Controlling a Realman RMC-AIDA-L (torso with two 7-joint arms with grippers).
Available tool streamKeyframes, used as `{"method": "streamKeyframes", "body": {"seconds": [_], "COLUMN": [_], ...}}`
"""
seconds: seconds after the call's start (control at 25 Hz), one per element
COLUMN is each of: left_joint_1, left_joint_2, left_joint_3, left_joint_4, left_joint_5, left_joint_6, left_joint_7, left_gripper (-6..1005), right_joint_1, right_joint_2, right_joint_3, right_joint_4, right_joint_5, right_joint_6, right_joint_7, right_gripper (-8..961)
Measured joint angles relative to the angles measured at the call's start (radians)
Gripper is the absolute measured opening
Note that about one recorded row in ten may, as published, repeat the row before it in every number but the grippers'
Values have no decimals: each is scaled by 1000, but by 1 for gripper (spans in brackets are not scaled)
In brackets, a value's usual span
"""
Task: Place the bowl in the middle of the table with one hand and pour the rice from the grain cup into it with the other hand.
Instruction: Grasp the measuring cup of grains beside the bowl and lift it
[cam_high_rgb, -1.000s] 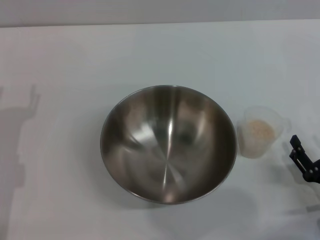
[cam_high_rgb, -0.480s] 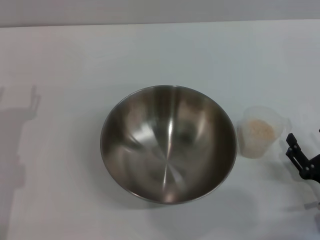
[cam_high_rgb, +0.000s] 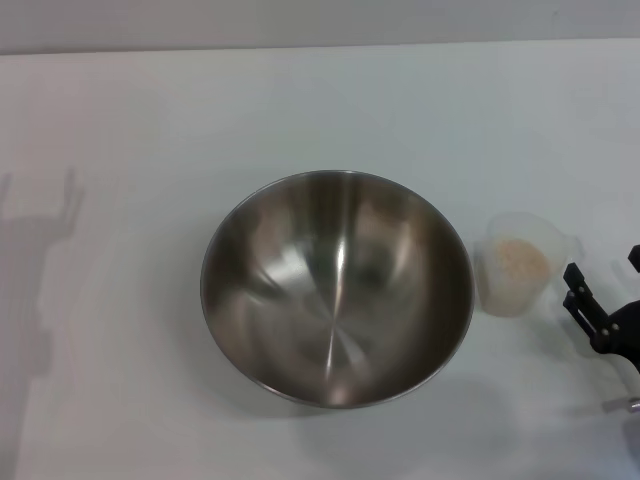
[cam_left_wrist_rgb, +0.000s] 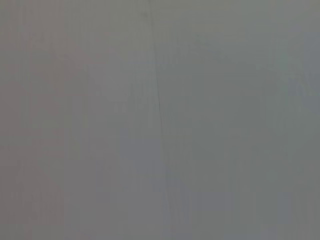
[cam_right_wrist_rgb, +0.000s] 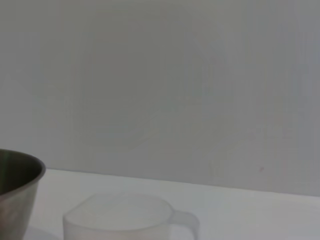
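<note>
The steel bowl (cam_high_rgb: 336, 288) stands empty and upright on the white table (cam_high_rgb: 150, 130), about at its middle. The clear grain cup (cam_high_rgb: 553, 240) stands just right of the bowl and holds a small heap of rice (cam_high_rgb: 522, 262). My right gripper (cam_high_rgb: 605, 268) is at the right edge of the head view, just right of the cup, fingers apart and empty, not touching it. The right wrist view shows the cup (cam_right_wrist_rgb: 120, 220) close ahead and the bowl's rim (cam_right_wrist_rgb: 20, 175) beside it. My left gripper is out of view; only its shadow falls on the table at the left.
A grey wall (cam_high_rgb: 300, 20) runs along the table's far edge. The left wrist view shows only a plain grey surface (cam_left_wrist_rgb: 160, 120). Bare tabletop lies to the left of and behind the bowl.
My right gripper has moved a little left, closer to the cup, and its second fingertip has come into view. The bowl and the cup have not moved.
</note>
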Motion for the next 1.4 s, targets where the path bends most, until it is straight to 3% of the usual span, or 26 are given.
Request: {"method": "streamKeyframes", "body": {"seconds": [1.4], "left_joint_1": [7], "left_joint_2": [0], "left_joint_3": [10], "left_joint_4": [3], "left_joint_5": [0], "left_joint_6": [36], "left_joint_7": [0], "left_gripper": [805], "right_joint_1": [27], "right_joint_2": [-3], "right_joint_3": [-1], "right_joint_4": [2], "right_joint_5": [8], "right_joint_6": [27], "right_joint_7": [0], "right_gripper": [768]}}
